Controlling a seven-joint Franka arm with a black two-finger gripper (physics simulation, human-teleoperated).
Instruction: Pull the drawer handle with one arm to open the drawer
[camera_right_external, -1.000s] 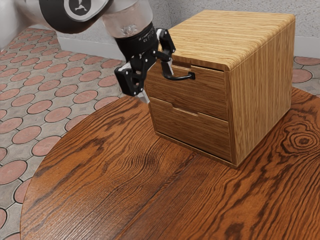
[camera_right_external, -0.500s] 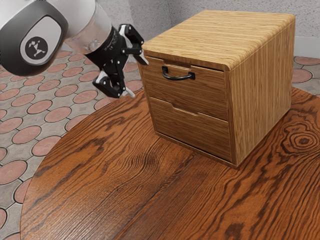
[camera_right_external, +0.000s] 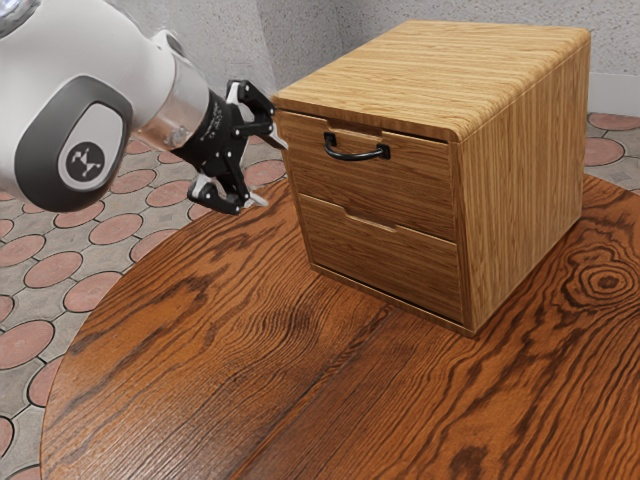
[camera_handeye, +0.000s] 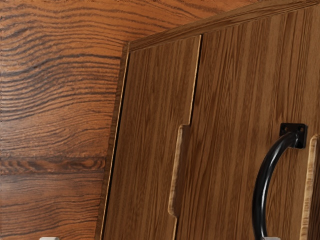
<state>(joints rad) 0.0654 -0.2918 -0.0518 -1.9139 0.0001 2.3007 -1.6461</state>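
1 arm (camera_right_external: 95, 110) pointing at cabinet (camera_right_external: 450, 100), end effector (camera_right_external: 260, 160) spread wide, apart from handle (camera_right_external: 355, 153)

Arm (camera_right_external: 90, 110) was cut off by the exterior view's left and top edges. Table (camera_right_external: 250, 380) ran past the bottom and right edges, and its far rim was hidden behind the cabinet (camera_right_external: 520, 170). Cabinet's back and far side were hidden. Wrist view: handle (camera_handeye: 260, 190) was cut by the lower edge, one mount in frame. Top drawer front (camera_handeye: 235, 100) was cropped at right and below; lower drawer front (camera_handeye: 150, 150) was cropped below.
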